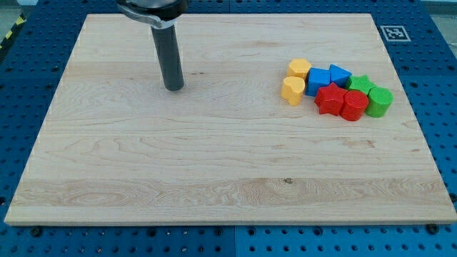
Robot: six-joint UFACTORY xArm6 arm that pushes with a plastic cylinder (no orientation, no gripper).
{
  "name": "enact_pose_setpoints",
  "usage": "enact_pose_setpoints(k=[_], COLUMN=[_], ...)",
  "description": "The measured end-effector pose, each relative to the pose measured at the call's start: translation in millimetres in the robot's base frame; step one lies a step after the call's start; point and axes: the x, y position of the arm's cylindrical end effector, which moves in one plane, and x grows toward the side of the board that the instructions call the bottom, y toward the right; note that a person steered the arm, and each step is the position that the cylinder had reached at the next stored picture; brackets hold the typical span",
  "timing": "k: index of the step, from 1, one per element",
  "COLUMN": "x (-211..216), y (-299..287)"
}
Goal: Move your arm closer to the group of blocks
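Note:
A tight group of blocks sits at the view's right on the wooden board (214, 157). It holds a yellow block (299, 68), a yellow heart (292, 91), a blue block (318, 81), a blue triangular block (339, 74), a red star (329, 99), a red cylinder (353, 105), a green star (360, 84) and a green cylinder (379, 101). My tip (174, 87) rests on the board in the upper left part, well to the left of the group, touching no block.
The board lies on a blue perforated table (435, 86). A black and white marker tag (394, 33) sits off the board's top right corner.

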Motion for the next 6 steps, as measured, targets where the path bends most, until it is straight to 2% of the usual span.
enact_pose_setpoints(k=[1,3,4,5,6], x=[-0.8,-95.9,-130.1,-135.9,-121.2], y=[0.0,38.7,105.9,191.5,276.6])
